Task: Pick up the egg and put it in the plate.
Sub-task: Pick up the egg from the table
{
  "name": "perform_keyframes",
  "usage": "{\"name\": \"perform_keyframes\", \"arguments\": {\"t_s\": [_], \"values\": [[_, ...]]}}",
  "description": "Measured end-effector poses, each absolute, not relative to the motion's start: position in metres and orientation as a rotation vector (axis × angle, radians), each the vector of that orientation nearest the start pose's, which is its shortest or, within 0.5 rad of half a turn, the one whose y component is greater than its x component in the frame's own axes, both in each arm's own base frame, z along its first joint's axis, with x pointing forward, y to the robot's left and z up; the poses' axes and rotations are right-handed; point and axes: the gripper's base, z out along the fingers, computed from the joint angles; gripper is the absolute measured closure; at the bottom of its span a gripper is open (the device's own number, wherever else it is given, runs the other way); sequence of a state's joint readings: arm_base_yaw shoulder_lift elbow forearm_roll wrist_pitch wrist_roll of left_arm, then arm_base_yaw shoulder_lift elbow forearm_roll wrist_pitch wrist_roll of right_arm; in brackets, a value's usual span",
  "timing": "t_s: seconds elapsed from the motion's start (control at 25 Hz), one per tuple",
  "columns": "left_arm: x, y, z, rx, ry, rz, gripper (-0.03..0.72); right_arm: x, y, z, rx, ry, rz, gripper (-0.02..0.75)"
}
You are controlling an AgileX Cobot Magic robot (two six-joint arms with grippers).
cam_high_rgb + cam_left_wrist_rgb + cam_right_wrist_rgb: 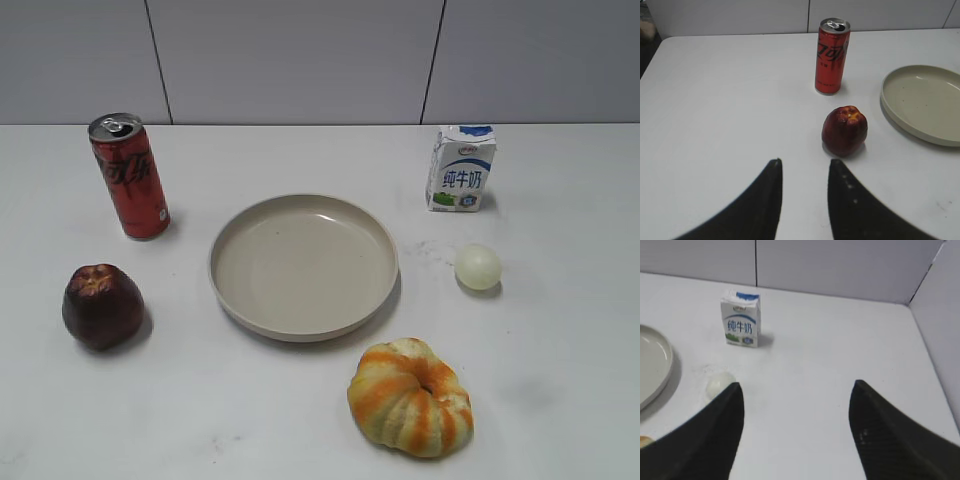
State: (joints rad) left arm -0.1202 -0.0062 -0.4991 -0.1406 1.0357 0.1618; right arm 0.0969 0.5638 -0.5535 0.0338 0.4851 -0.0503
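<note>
The small pale egg lies on the white table, to the right of the large beige plate. In the right wrist view the egg sits just beyond my left fingertip, partly hidden by it, and the plate's edge shows at far left. My right gripper is wide open and empty, to the right of the egg. My left gripper is open and empty, near the dark red apple; the plate shows at right. Neither gripper shows in the exterior view.
A red cola can stands at back left, the apple at front left. A milk carton stands behind the egg. An orange-and-cream pumpkin-shaped thing lies in front of the plate. A wall borders the table's right side.
</note>
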Motion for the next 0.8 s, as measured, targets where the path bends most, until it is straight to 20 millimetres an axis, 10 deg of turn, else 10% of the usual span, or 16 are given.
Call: {"name": "perform_keyframes", "arguments": {"t_s": [0.8], "values": [[-0.006,-0.010,0.280,0.287,1.988,-0.141,0.457,0.320,0.061,0.235,-0.189,2.762,0.321,0.165]]}}
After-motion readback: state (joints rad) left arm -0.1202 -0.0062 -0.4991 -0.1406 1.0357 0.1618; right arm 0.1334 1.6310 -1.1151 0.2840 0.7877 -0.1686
